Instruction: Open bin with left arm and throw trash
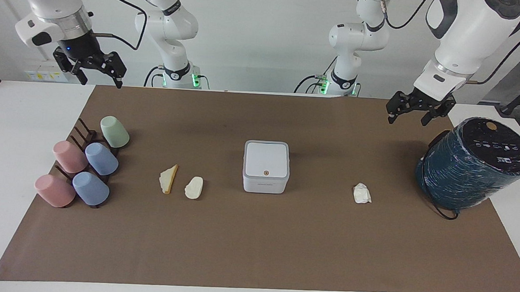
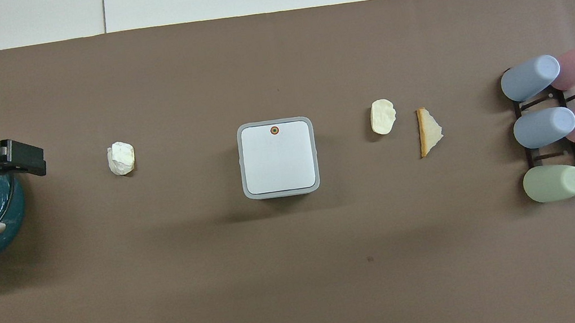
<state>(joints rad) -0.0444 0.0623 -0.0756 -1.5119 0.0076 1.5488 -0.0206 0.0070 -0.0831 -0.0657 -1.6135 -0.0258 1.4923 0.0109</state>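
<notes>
1. On the mat: 3 trash scraps, paper wad (image 1: pixel 362 193), cream lump (image 1: pixel 194 187), yellow wedge (image 1: pixel 169 178); light, soft, pinch mid-body.
2. Left gripper (image 1: pixel 414 114) open, empty, raised over the mat's left end by the teal cylinder (image 1: pixel 475 164).
3. Right gripper (image 1: pixel 99 68) open, empty, waiting.
4. Bin (image 1: pixel 266 166) mid-table, lid shut; I'd lift the lid's orange-dot edge, looks light.

No wording can be read anywhere. The bin (image 1: pixel 266 166) carries a small orange dot on its lid and a faint line of print on its front wall, too small to read. The dark cylinder (image 1: pixel 475 164) bears pale marks on top, likewise illegible.
</notes>
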